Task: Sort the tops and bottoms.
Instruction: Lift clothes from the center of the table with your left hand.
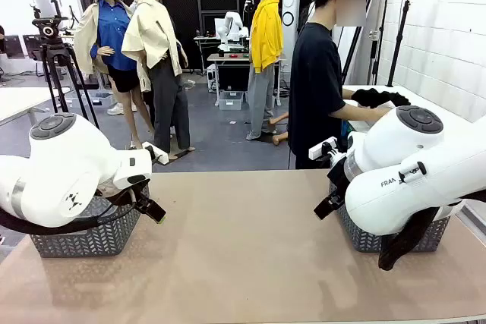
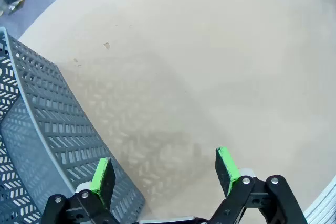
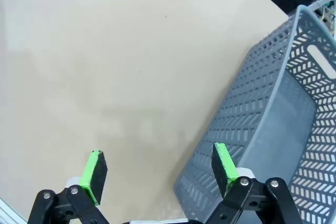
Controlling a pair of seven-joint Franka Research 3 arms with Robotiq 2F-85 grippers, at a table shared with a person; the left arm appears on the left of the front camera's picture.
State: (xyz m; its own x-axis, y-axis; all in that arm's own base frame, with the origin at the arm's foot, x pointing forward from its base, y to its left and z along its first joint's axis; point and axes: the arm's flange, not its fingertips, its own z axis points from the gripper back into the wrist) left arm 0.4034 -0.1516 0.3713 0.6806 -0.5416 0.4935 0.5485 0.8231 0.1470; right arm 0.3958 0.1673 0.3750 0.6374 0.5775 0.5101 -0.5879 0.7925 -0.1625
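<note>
Now L gripper [image 2: 164,167] & R gripper [image 3: 160,169] both released, empty; black garment [image 1: 380,98] bunched w/ person [image 1: 315,89], axis unclear.

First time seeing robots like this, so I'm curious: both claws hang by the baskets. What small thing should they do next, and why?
Probably wait with jaws open. The left gripper and right gripper hold nothing, and the person is handling the dark garment at a side table, off the shared table.
</note>
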